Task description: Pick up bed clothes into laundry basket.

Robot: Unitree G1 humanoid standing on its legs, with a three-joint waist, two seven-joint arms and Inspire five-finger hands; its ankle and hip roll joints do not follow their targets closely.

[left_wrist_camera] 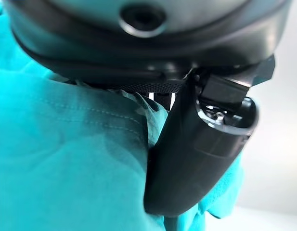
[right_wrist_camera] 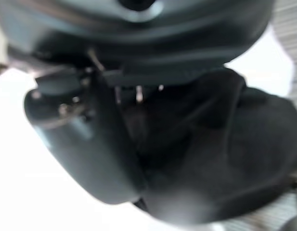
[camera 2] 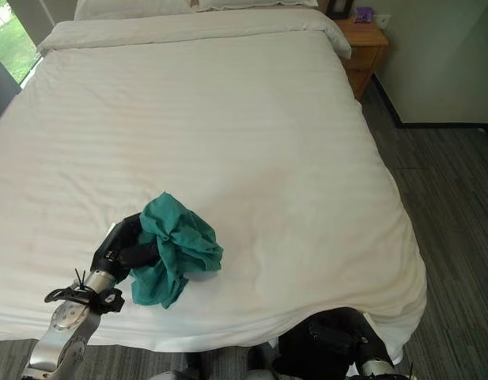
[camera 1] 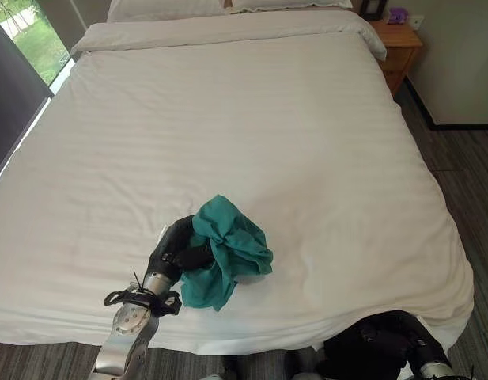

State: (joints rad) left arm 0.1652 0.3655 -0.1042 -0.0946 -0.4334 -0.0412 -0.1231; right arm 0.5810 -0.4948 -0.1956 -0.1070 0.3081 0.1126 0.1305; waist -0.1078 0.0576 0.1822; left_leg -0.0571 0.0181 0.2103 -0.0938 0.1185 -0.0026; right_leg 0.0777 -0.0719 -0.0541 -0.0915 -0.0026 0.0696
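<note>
Left hand (camera 1: 174, 252) curled into a bunched teal garment (camera 1: 228, 252), lower centre of white bed (camera 1: 251, 119), right hand (camera 2: 338, 340) closed on black cloth (right_wrist_camera: 225, 144), bottom right.

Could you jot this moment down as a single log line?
left robot hand: gripping teal garment on bed | right robot hand: holding black cloth | basket: unseen

I log one bed (camera 1: 251, 119), white striped cover; on it near the foot edge, one bunched teal garment (camera 1: 228, 249)
</note>
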